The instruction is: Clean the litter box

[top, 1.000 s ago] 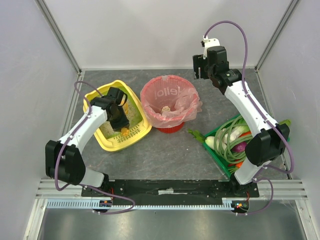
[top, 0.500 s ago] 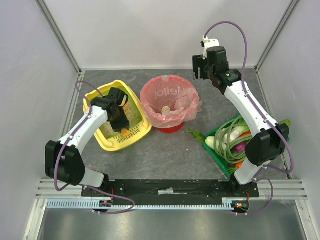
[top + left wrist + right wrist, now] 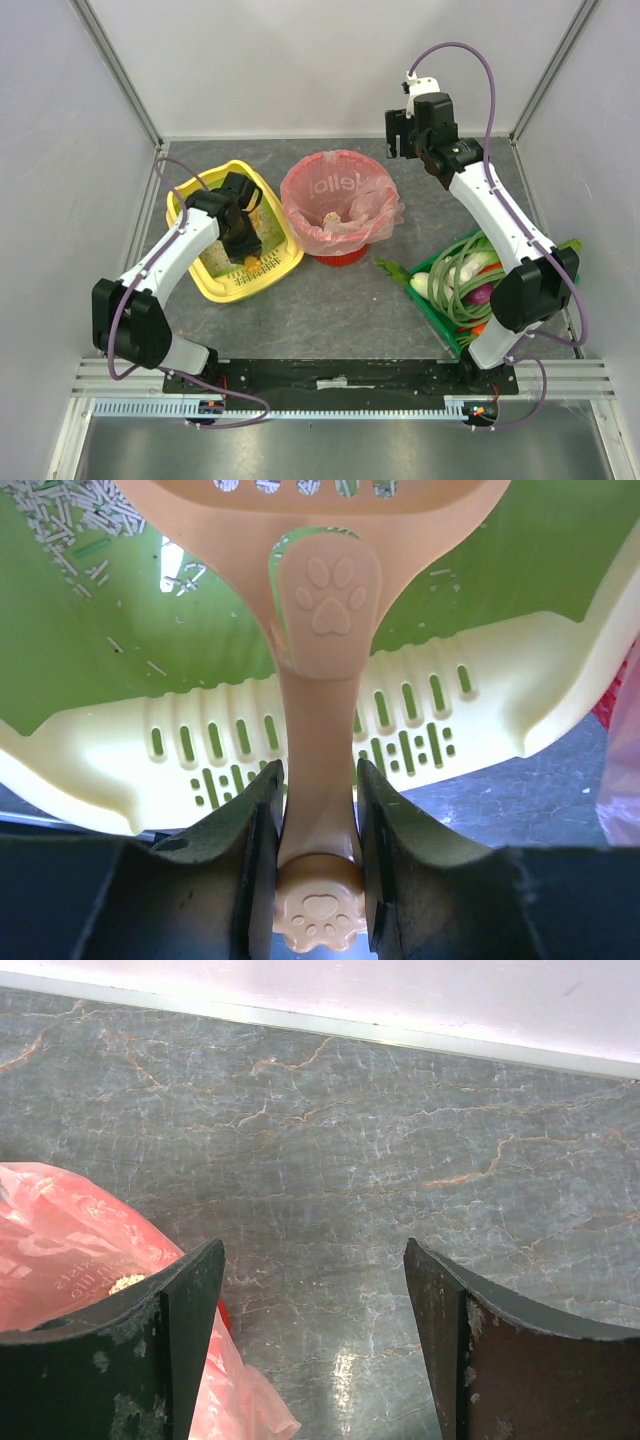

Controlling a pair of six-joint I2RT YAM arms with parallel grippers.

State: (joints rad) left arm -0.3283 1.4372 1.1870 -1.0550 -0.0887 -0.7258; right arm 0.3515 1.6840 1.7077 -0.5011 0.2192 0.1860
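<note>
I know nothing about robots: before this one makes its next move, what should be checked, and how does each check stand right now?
1. Left gripper hold on the orange scoop: ok, its fingers press both sides of the handle.
2. Scoop over the litter box: ok, it is above the green inside.
3. Scoop's load: cannot tell, its head is cut off in the wrist view.
4. Red bin ready: ok, its pink bag stands open beside the litter box.
5. Right gripper out of the way: ok, open and empty over the table beyond the bin.
</note>
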